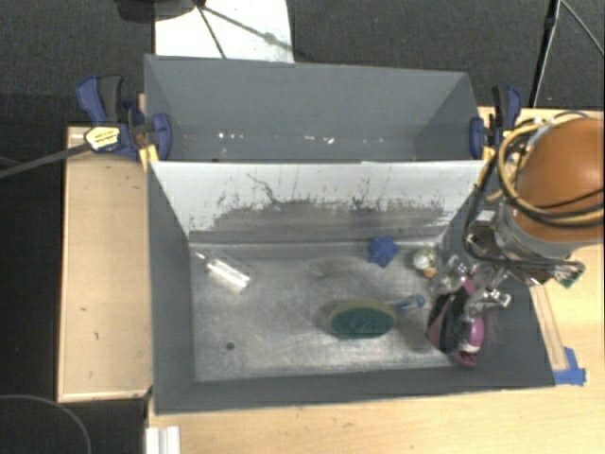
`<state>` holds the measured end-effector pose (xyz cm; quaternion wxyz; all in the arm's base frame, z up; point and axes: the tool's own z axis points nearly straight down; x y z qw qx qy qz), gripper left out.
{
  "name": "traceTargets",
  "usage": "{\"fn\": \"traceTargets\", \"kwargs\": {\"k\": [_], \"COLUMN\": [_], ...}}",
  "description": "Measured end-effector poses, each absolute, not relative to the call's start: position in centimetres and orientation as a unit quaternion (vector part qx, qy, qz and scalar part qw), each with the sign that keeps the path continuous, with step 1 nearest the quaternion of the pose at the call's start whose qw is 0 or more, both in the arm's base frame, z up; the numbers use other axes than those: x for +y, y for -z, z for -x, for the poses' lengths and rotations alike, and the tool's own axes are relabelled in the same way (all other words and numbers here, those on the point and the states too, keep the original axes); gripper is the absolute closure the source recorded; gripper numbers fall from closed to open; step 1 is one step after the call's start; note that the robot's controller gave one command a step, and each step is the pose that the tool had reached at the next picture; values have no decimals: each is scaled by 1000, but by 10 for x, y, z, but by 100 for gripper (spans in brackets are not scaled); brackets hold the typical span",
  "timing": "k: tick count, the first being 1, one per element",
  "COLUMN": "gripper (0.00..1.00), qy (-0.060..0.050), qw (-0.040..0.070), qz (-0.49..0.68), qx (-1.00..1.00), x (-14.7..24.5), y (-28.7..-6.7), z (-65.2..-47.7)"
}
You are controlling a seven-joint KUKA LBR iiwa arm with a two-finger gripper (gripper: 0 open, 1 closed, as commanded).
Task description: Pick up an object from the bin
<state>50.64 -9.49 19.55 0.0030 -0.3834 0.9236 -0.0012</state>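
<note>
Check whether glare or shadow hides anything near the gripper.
Camera view: pale glare washes the bin's back wall, away from the gripper; the arm shades the right corner, leaving the purple thing at the gripper partly dark; the green oval lies plainly lit.

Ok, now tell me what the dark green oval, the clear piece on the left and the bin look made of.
Dark green oval: matte, dull surface with no glint, likely foam, rubber or soft plastic; cannot tell which. Clear piece: see-through with bright glints, likely clear plastic. Bin: grey sheet metal, with scuffed, scratched walls.
</note>
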Motion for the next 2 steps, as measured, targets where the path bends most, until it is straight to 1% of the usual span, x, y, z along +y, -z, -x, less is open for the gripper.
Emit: {"fn": "traceTargets", "kwargs": {"k": [1,2], "gripper": [100,100], "qy": [1,1], "qw": [2,3], "qz": [523,587], "qx": [852,809], "x": [-91,-101], "y": [-234,-232], "z": [-525,-526]}}
